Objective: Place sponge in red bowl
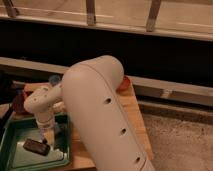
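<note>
my pincer (48, 134) hangs pointing down over the green tray (17, 159) at the left end of the desk (134, 117). can't tell if it's spread or pressed together. the sponge (36, 146) is a dark oblong lying flat on the tray floor, just beside the pincer tip, down and to its left. my arm (100, 117) blocks most of the desk. red bowl (123, 83), i think, since only a curved red edge shows past the arm at the desk's far side, well apart from the tray.
</note>
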`<state>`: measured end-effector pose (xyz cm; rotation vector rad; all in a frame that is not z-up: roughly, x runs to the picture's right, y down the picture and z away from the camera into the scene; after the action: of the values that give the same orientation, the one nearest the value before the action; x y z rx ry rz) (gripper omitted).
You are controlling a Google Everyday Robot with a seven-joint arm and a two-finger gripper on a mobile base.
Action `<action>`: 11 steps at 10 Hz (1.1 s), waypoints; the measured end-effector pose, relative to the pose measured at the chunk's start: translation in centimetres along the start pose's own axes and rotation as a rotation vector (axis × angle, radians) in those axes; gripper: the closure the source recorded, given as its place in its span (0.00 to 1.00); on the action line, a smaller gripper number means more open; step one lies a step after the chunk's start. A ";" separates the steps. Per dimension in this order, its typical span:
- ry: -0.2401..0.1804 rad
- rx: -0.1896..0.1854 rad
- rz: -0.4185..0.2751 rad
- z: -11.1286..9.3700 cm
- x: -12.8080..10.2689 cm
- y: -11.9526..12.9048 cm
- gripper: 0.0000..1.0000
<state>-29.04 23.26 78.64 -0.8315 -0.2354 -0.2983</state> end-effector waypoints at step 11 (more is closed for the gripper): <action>0.011 0.093 0.064 -5.4 -0.9 -0.2 0.87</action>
<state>-29.45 19.22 74.97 -0.7442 -0.2109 -0.2305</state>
